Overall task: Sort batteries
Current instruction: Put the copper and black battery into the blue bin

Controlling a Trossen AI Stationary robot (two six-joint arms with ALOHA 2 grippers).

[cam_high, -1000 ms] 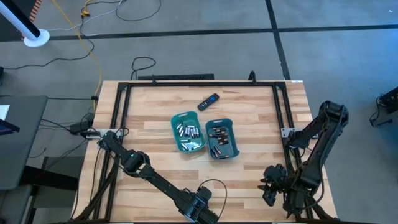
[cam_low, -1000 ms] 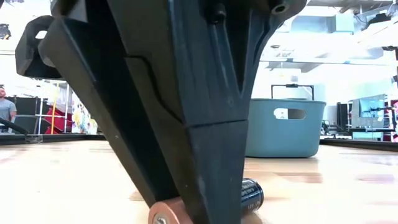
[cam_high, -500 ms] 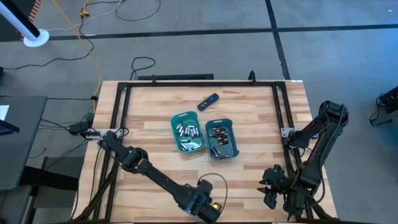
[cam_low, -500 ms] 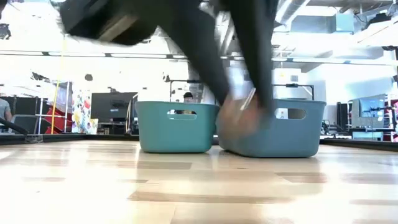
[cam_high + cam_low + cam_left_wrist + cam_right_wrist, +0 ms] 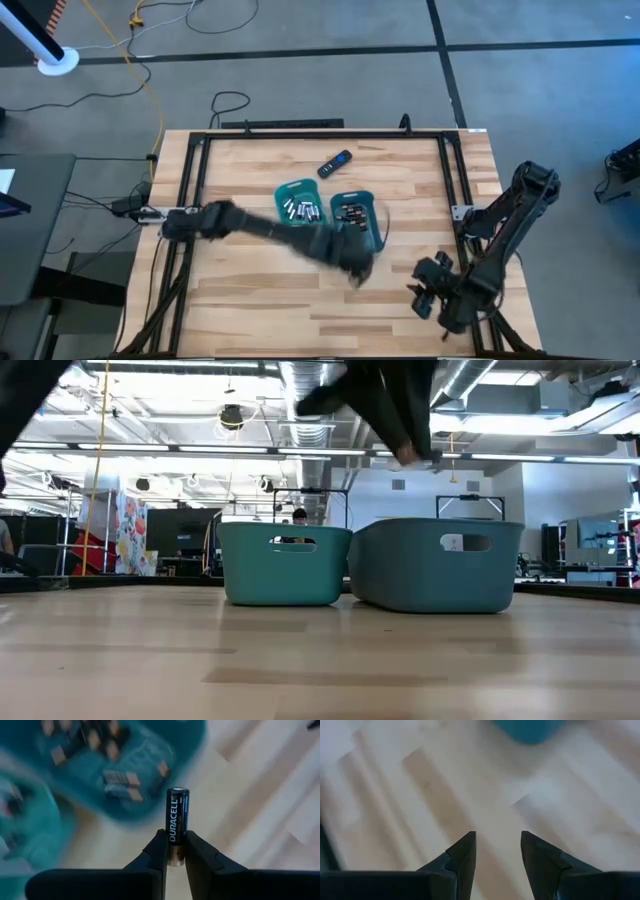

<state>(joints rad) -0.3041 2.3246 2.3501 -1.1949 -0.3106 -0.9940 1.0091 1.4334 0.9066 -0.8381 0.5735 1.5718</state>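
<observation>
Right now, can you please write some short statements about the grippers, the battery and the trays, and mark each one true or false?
1. The left gripper holds a battery between its fingers. True.
2. The held battery is silvery-grey. False: it is dark with a coppery end.
3. The right gripper is open and holds nothing. True.
4. The two teal trays are empty. False: both have batteries in them.
5. The remote lies inside a tray. False: it lies on the table, apart from the trays.
6. The two trays stand side by side near the middle of the table. True.
</observation>
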